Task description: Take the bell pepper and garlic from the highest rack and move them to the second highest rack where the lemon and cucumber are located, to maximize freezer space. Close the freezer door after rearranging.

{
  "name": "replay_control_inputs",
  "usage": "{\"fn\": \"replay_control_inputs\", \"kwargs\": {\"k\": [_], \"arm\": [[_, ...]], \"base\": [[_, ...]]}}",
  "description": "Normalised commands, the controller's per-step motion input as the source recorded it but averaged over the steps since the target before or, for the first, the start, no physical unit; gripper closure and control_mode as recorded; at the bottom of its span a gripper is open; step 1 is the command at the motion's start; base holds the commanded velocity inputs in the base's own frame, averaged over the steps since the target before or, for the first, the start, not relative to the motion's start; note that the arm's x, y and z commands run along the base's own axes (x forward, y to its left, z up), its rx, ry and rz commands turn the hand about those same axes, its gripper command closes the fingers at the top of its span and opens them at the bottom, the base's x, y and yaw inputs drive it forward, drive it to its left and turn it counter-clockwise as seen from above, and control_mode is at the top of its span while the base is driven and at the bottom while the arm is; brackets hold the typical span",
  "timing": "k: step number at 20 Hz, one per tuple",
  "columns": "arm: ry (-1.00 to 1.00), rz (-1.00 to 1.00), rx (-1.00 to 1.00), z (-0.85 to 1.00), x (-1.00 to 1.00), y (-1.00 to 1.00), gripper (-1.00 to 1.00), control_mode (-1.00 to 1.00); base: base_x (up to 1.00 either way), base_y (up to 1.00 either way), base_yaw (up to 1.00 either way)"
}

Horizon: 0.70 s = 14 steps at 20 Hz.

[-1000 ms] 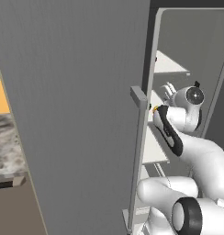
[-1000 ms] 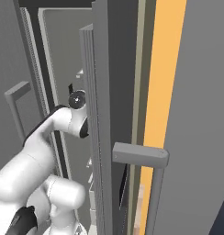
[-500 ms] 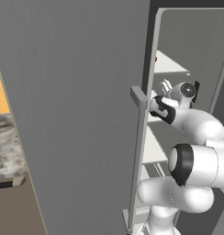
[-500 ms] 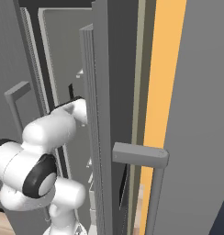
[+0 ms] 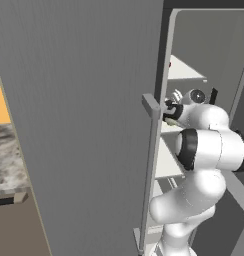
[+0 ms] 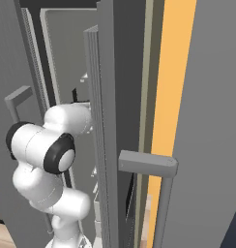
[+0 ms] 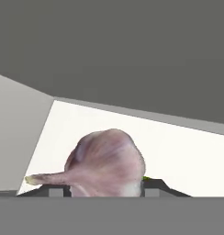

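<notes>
Left base view: the freezer door point(image 5: 84, 125) stands open so my arm can reach the freezer point(image 5: 209, 45) shelves point(image 5: 184, 70). Hand view: my end effector point(image 7: 104, 190) is clenched on the garlic point(image 7: 107, 163), bulb between the fingers, stem sideways, over a white shelf panel point(image 7: 178, 147), likely for transfer.

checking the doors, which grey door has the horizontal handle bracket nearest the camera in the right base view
The right-hand door, beside the orange strip; its handle bracket juts out large in front, while the other door's bracket sits smaller behind the arm.
</notes>
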Motion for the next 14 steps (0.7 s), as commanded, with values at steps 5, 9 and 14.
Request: {"fn": "replay_control_inputs", "kwargs": {"k": [5,9,14], "arm": [[0.06,-0.04,0.0,-0.36,0.49,-0.18,1.0,-1.0],[0.07,-0.04,0.0,-0.3,0.29,-0.09,1.0,-1.0],[0.02,-0.02,0.0,-0.11,-0.05,0.03,-1.0,-1.0]], "base": [[0.0,0.0,0.0],[0.0,0.0,0.0],[0.0,0.0,0.0]]}}
